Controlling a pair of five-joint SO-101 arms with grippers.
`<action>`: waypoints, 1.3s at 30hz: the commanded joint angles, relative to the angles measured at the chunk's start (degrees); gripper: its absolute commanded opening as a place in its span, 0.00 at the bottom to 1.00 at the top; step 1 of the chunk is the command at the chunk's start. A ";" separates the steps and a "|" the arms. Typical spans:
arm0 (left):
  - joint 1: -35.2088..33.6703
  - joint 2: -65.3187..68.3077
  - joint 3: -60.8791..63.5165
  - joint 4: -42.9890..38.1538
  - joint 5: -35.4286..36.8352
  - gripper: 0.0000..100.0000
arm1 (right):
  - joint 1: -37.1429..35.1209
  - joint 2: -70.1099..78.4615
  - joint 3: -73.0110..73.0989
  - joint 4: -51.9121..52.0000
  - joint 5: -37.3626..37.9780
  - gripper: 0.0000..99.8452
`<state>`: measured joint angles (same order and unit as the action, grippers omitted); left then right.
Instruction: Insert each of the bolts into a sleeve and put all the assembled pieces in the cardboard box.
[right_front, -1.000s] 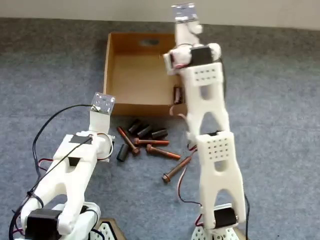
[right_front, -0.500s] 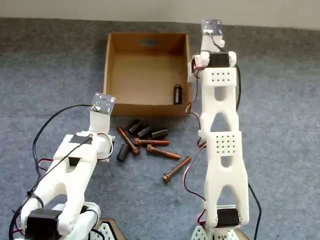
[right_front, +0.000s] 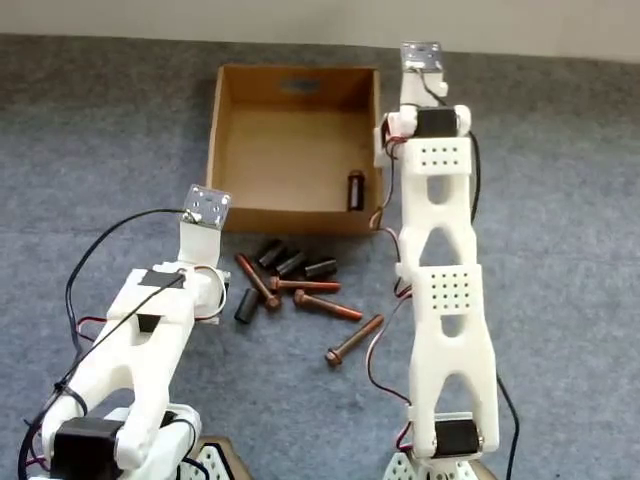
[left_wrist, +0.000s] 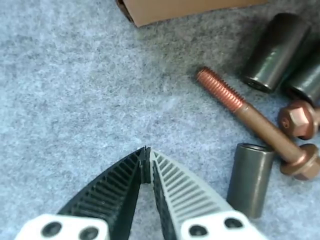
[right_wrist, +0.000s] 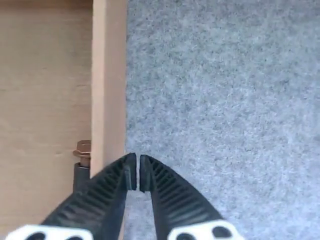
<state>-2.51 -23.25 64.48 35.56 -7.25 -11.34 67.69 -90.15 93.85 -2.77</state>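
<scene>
Right gripper (right_wrist: 135, 173) is noted pressed together, empty, at the cardboard box (right_wrist: 107, 75) wall; left gripper (left_wrist: 148, 165) likewise, beside a bolt (left_wrist: 250, 118).

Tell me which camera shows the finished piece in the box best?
The high view: the finished piece lies whole on the box floor. The right wrist view catches just its bolt head and a bit of sleeve, past the box wall and the right gripper. The left wrist view faces loose bolts.
</scene>
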 joint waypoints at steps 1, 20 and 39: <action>0.92 -0.04 -2.15 -0.88 -0.18 0.01 | -4.35 -0.31 -1.27 0.13 -0.44 0.03; 0.84 -0.04 -2.15 -0.88 -0.18 0.01 | -0.40 -0.75 -11.65 1.45 -5.45 0.03; 0.92 -0.04 -2.15 -1.05 -0.18 0.01 | 4.26 -27.30 -10.42 7.43 -5.27 0.03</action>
<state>-2.51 -23.25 64.48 35.47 -7.25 -7.47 47.21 -94.64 100.44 -7.78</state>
